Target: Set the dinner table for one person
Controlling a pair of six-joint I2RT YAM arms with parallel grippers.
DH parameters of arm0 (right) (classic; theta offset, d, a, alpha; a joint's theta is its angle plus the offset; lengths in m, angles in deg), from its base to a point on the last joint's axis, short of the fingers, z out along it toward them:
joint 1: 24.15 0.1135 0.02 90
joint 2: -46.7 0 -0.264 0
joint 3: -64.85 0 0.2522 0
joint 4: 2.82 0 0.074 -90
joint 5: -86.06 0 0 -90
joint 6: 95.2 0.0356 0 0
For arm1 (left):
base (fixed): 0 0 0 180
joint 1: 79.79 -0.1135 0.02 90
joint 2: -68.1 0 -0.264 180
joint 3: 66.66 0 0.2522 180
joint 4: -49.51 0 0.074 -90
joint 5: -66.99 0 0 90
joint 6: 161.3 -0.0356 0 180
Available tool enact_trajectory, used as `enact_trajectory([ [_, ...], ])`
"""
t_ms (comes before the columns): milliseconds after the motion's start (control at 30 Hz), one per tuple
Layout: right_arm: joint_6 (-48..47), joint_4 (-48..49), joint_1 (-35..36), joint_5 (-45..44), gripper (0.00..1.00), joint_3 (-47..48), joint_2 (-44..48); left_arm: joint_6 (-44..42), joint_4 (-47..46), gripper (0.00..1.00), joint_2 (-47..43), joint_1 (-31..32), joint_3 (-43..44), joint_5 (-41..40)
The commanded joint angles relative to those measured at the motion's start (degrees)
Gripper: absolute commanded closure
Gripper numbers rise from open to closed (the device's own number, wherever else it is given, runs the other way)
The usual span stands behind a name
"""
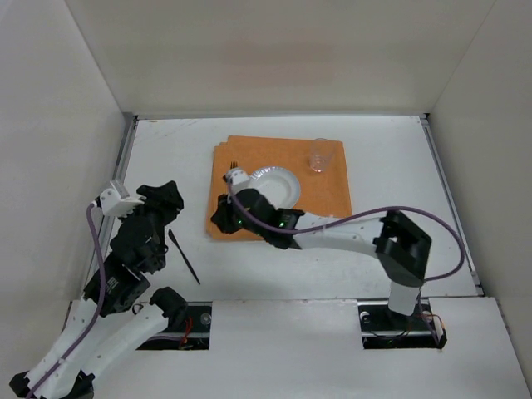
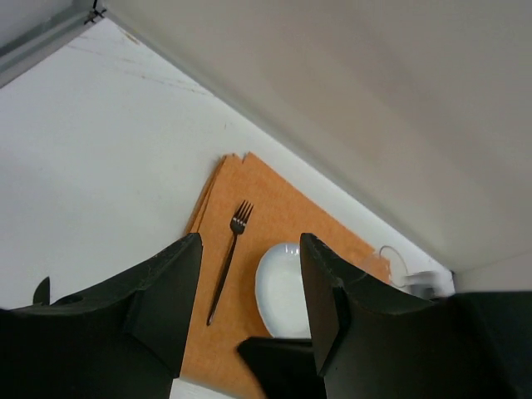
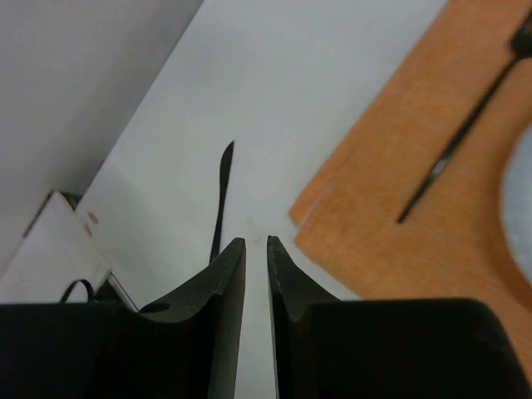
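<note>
**Placemat at mid-table, left arm off its left side**

Nearest me, off the near-left corner of the placemat [image 1: 324,195], a black knife [image 1: 184,256] lies alone on the dinner table [image 1: 166,150], the white top that runs from wall to wall. Bare tabletop surrounds the knife.

I have the left gripper [image 1: 162,199] hanging left of the placemat, its fingers [image 2: 166,299] partly open with nothing between them. The left rail [image 1: 125,166] and the side panel sit close behind that arm, so room is tight there.

The right gripper [image 1: 224,216] hovers over the placemat's near-left corner. Its fingers [image 3: 229,274] are drawn almost together, with only a slit between them, and they grip nothing. The right arm reaches low along the placemat's near edge and blocks any approach from that side.

On the placemat, a fork [image 2: 229,262] lies along the left side with its tines pointing away from me. It sits just beside a white plate [image 1: 278,179] in the middle and does not touch it. A clear glass [image 1: 320,155] stands upright in the placemat's far-right corner.

Right of the placemat I see broad open tabletop out to the right rail [image 1: 445,199]. Beyond its far edge, a narrower strip runs to the back panel [image 1: 283,58].
</note>
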Motion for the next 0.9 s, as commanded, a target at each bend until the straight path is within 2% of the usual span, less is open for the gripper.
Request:
enact_trajectory([
  [0,-3.0,-1.6,5.5,-3.8,0.75,7.3,-7.2,-1.7,-1.0,0.52,-1.9,-0.9,3.1,-2.1],
  [267,-4.5,-1.5,11.9,-7.2,0.6,15.6,-18.6,-8.6,-7.2,0.5,-3.8,-2.2,5.0,-2.8],
  [400,-4.3,-2.0,13.1,-9.1,0.56,17.0,-21.8,-9.7,-7.5,0.5,-4.1,-1.5,4.3,-2.7],
  [867,-6.4,-6.5,15.4,-9.7,0.54,23.2,-29.3,-10.4,-7.5,0.49,-3.0,-0.1,2.6,-4.0],
])
